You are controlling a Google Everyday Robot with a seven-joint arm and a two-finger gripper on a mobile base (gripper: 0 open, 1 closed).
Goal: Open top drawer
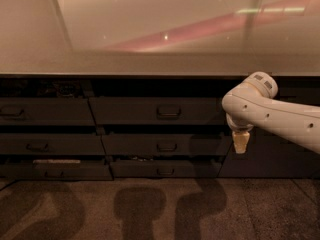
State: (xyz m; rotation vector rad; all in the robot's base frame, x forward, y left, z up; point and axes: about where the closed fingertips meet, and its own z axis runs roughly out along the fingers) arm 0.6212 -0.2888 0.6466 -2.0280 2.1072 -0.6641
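The tool (pixel 240 142) hangs pointing down from the white arm (pixel 280 116) at right (apart or together, I cannot tell). Just left and behind, the top drawer (pixel 130 111) sits under the surface (pixel 150 64).

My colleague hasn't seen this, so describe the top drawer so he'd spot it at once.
Under the pale countertop runs a bank of dark drawers. The top drawer is the uppermost front in the middle column, left of the gripper. Its front is taller than the two below it, with a small loop handle at centre.
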